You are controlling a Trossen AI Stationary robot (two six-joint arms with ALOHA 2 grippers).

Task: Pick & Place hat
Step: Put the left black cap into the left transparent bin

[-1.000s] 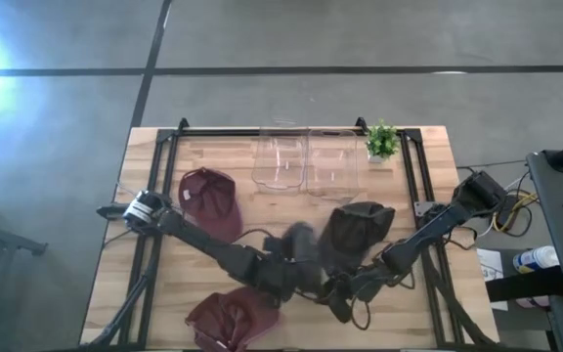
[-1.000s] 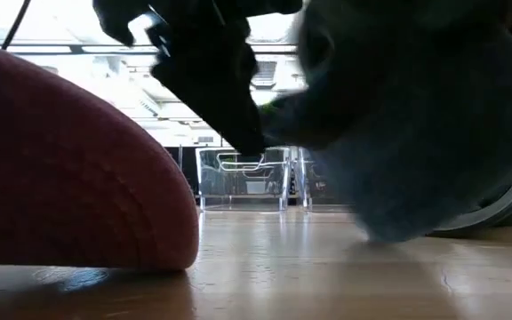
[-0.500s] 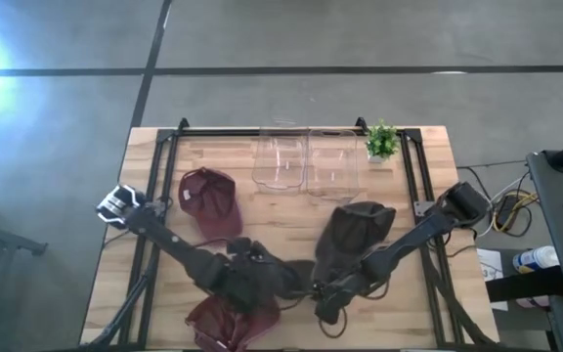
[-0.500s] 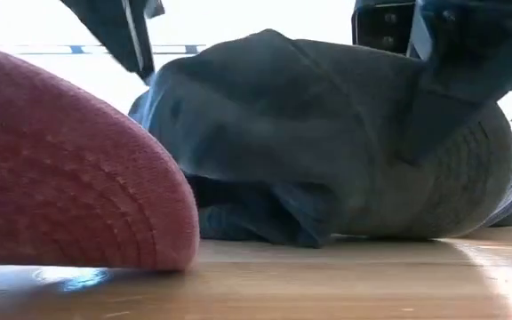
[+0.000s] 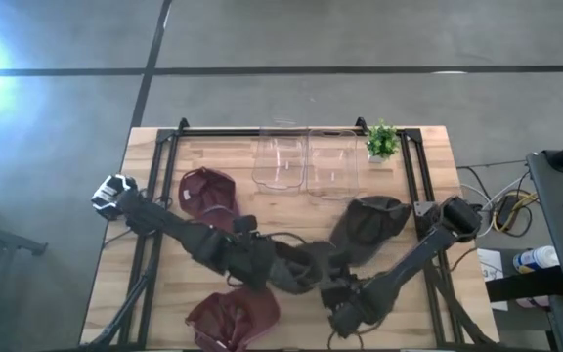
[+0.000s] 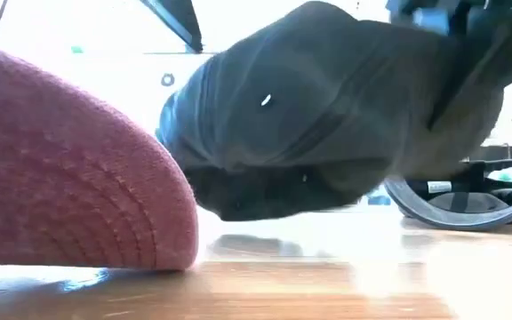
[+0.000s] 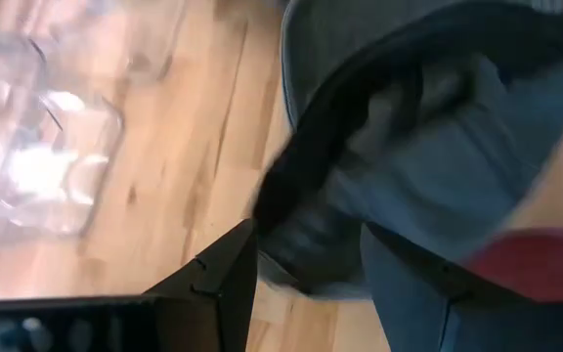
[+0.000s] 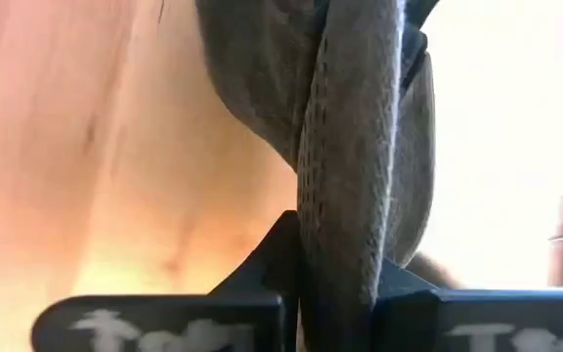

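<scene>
High view: a dark grey cap (image 5: pixel 296 272) is held over the wooden table (image 5: pixel 428 176) near the front middle, between the two arms; a second grey cap (image 5: pixel 368 223) sits farther back on the right, a maroon cap (image 5: pixel 209 193) back left, another maroon cap (image 5: pixel 231 315) at the front edge. Two clear bins (image 5: pixel 306 161) and a small potted plant (image 5: pixel 382 140) stand at the back.
Low view: the grey cap (image 6: pixel 327 107) hangs clear of the wood, apparently lifted, though that is hard to judge this close; the maroon brim (image 6: pixel 69 178) fills the near left.
Left wrist view: the left gripper (image 7: pixel 340 284) stands wide with the cap's fabric beyond its fingertips; it is not gripping.
Right wrist view: the right gripper (image 8: pixel 335 279) is pinched tight on the cap's brim edge (image 8: pixel 350 147).
Handling: light, soft, floppy crown; the stiffer brim is likely the surest hold.
</scene>
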